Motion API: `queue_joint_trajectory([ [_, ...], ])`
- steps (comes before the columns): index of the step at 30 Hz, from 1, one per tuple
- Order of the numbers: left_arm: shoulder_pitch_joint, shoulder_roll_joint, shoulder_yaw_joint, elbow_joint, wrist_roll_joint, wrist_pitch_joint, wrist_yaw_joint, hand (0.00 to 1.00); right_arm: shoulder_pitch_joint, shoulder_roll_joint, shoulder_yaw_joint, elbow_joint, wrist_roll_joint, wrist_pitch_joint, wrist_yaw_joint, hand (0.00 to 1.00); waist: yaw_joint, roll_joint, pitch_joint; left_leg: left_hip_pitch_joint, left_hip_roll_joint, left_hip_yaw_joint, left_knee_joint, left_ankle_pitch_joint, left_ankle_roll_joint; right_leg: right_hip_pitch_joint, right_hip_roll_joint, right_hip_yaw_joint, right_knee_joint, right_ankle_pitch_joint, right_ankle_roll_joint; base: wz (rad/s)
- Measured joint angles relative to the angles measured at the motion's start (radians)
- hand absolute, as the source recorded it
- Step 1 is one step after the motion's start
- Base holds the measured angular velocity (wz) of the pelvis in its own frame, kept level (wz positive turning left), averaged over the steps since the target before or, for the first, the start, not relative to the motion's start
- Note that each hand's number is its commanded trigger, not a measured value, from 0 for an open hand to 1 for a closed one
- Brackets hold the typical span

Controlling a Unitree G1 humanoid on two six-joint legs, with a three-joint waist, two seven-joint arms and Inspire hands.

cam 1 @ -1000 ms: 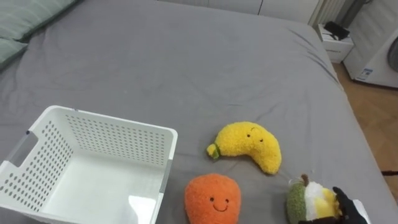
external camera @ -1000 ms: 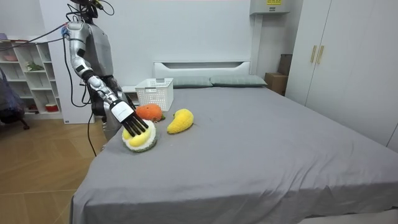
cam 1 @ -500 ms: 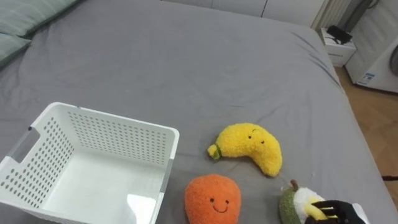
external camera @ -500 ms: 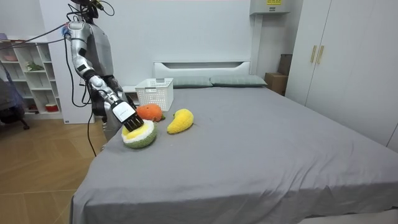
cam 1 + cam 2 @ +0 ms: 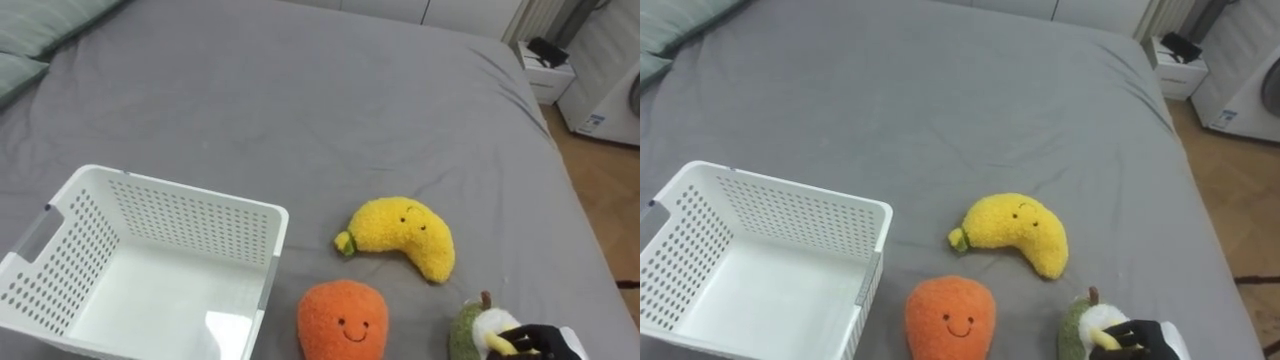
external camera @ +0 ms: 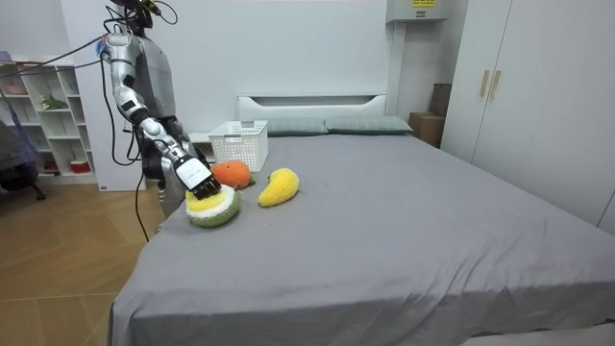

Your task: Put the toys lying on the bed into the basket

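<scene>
Three plush toys lie on the grey bed: a yellow banana [image 5: 402,233], an orange fruit with a smiling face [image 5: 342,318], and a green fruit with a yellow-white middle [image 5: 466,333] at the near right edge. My right hand [image 5: 541,341] lies on the green fruit, its dark fingers curled over the yellow-white middle. The room view has that hand [image 6: 199,180] on top of the green fruit [image 6: 215,210] at the bed's left edge. A white perforated basket [image 5: 182,189] stands empty at the near left, beside the orange fruit.
I stand at the bed's side near its head end. Green pillows [image 5: 36,35] lie at the far left. A small white bedside table [image 5: 541,67] and a white appliance [image 5: 607,92] stand on the floor beyond the bed's right edge.
My right hand's fingers have curled down onto the green fruit. The toy has shifted slightly towards me under the hand. The other toys and the basket lie as before.
</scene>
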Motion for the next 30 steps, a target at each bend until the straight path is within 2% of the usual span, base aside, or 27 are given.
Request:
queue_joint_trajectory([
  [5, -0.014, 0.0, 0.0, -0.002, 0.0, 0.0, -0.001, 0.0, -0.003, 0.0, -0.001, -0.008, 0.003, 0.001, -0.009, 1.0, -0.001, 0.005, -0.0002, -0.004, 0.0, 0.002, -0.001, 0.0, 0.0, -0.01, 0.0, -0.004, 0.001, 0.0, 0.0, -0.01],
  [9, -0.008, 0.0, 0.003, -0.036, 0.0, 0.0, -0.001, 0.0, 0.002, 0.0, -0.003, -0.065, 0.029, 0.021, -0.02, 1.0, -0.002, 0.006, -0.0011, -0.005, 0.0, 0.006, -0.005, 0.0, 0.0, -0.014, -0.002, -0.01, 0.002, 0.0, 0.0, -0.02],
  [10, -0.01, 0.0, 0.002, -0.04, 0.002, 0.0, -0.001, 0.0, 0.01, -0.001, -0.003, -0.121, 0.028, 0.042, -0.018, 1.0, -0.004, 0.003, -0.0035, -0.007, 0.0, 0.006, -0.004, 0.0, 0.0, -0.015, -0.003, -0.014, 0.004, 0.0, 0.0, -0.04],
  [11, -0.011, 0.0, 0.002, -0.039, 0.002, 0.0, -0.001, 0.0, 0.011, -0.001, -0.003, -0.148, 0.027, 0.046, -0.017, 1.0, -0.005, 0.006, -0.0015, -0.007, 0.0, 0.008, -0.003, 0.0, 0.0, -0.016, -0.004, -0.014, 0.003, 0.0, 0.0, -0.05],
  [14, -0.012, -0.001, 0.003, -0.035, 0.002, 0.0, -0.002, 0.0, 0.015, -0.001, -0.003, -0.245, 0.026, 0.048, -0.007, 1.0, -0.009, 0.008, -0.0001, -0.004, 0.0, 0.011, 0.001, 0.001, 0.001, -0.016, -0.007, -0.014, 0.003, 0.0, 0.001, 0.0],
  [16, -0.012, -0.001, 0.004, -0.036, 0.002, 0.0, -0.002, 0.0, 0.027, -0.001, -0.004, -0.374, 0.029, 0.052, 0.005, 1.0, -0.011, 0.013, 0.0041, -0.006, 0.0, 0.012, 0.0, 0.001, 0.001, -0.017, -0.007, -0.015, 0.002, 0.0, 0.001, 0.0],
  [18, -0.013, -0.001, 0.007, -0.04, 0.002, 0.0, -0.003, 0.0, 0.036, -0.001, -0.004, -0.483, 0.032, 0.053, 0.007, 1.0, -0.013, 0.017, 0.0037, -0.007, 0.001, 0.012, -0.006, 0.001, 0.001, -0.022, -0.008, -0.015, 0.002, 0.0, 0.001, 0.0],
  [20, -0.013, -0.001, 0.009, -0.039, 0.001, 0.0, -0.003, 0.0, 0.037, -0.001, -0.005, -0.572, 0.047, 0.054, 0.013, 1.0, -0.016, 0.015, 0.003, -0.007, 0.001, 0.011, -0.009, 0.002, 0.0, -0.021, -0.008, -0.016, 0.002, 0.0, 0.001, 0.0],
  [24, -0.01, -0.003, 0.008, -0.035, 0.001, 0.0, -0.003, 0.0, 0.032, -0.002, -0.009, -0.696, 0.054, 0.057, 0.036, 1.0, -0.015, -0.006, -0.0006, -0.007, 0.001, 0.015, -0.01, 0.005, 0.0, -0.022, -0.007, -0.01, 0.002, 0.0, 0.001, -0.01],
  [25, -0.007, -0.003, 0.008, -0.035, 0.001, 0.0, -0.002, 0.0, 0.032, -0.002, -0.013, -0.726, 0.054, 0.058, 0.042, 1.0, -0.012, -0.011, 0.0008, -0.01, 0.001, 0.016, -0.011, 0.005, 0.0, -0.025, -0.005, -0.006, 0.003, 0.0, 0.001, -0.05],
  [27, -0.001, -0.003, 0.009, -0.036, 0.002, 0.0, -0.002, 0.0, 0.032, -0.002, -0.022, -0.782, 0.053, 0.065, 0.052, 1.0, -0.013, -0.016, -0.002, -0.022, 0.0, 0.017, -0.01, 0.005, 0.001, -0.032, -0.003, -0.002, 0.003, 0.0, 0.001, -0.02],
  [30, -0.003, -0.002, 0.01, -0.037, 0.003, 0.001, -0.001, 0.0, 0.024, -0.006, -0.047, -0.877, 0.057, 0.08, 0.057, 1.0, -0.011, -0.017, -0.002, -0.022, 0.0, 0.016, -0.011, 0.005, 0.001, -0.032, -0.003, -0.007, 0.003, 0.001, 0.001, 0.0],
])
